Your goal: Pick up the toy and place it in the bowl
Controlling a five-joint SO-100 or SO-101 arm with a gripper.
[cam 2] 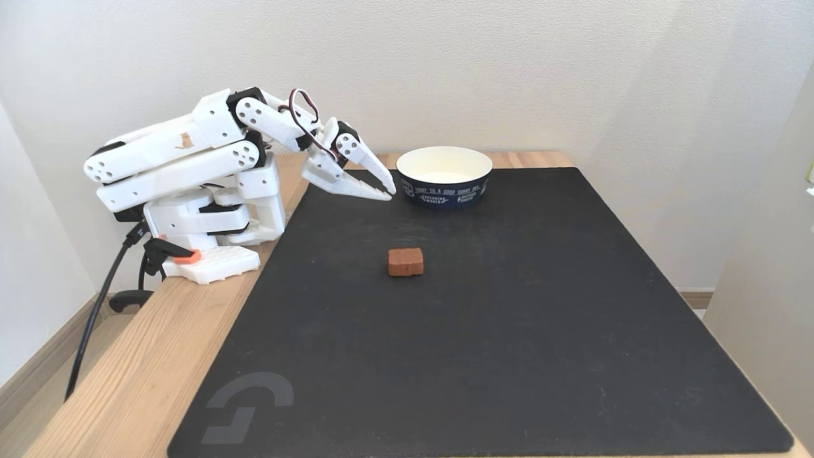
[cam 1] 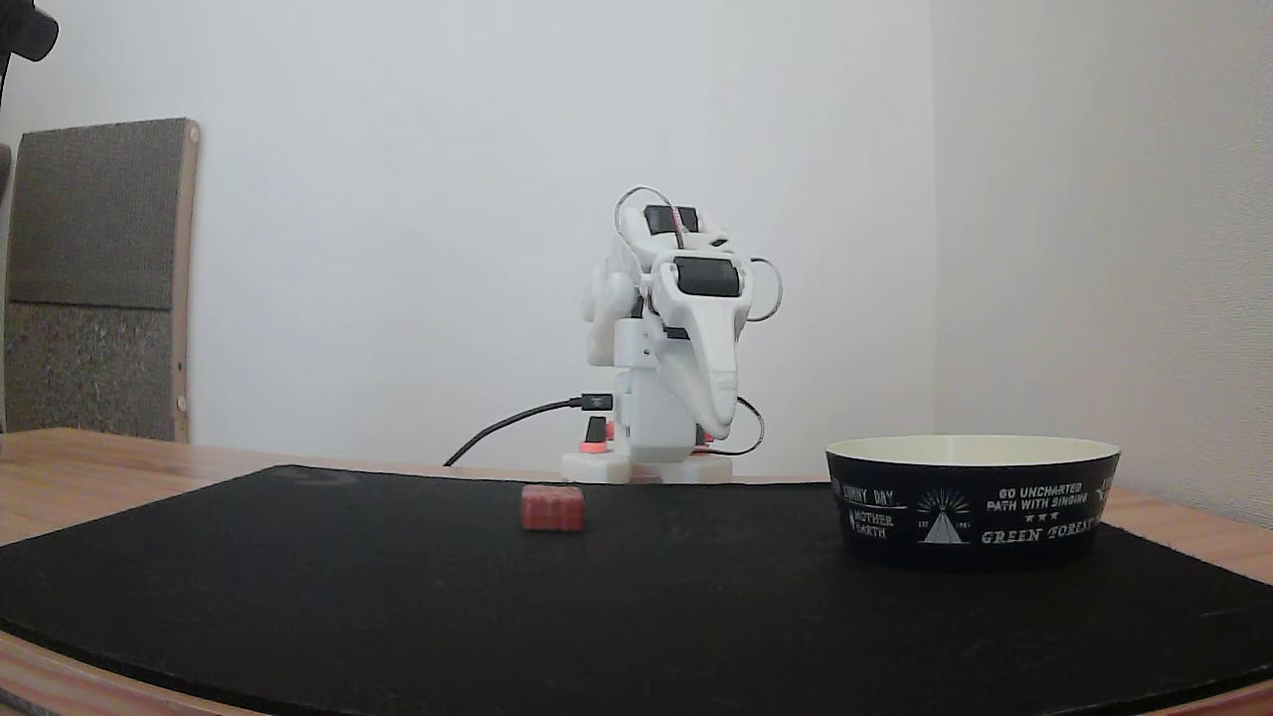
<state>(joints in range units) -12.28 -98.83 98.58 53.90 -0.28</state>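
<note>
Reach not begun yet, we judge: arm folded by its base, jaws (cam 2: 388, 191) closed on nothing, near the bowl (cam 2: 444, 184) at the mat's far edge; toy (cam 2: 406, 261) lies mid-mat, so next we open, swing nearer & drop over it.

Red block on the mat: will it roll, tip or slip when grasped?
The small red ridged brick-like block lies flat on the black mat and has flat faces, so it will probably not roll. It looks low and squat, so tipping seems unlikely. The ridged sides should give the gripper some hold, though its weight and stiffness can't be judged.
</note>
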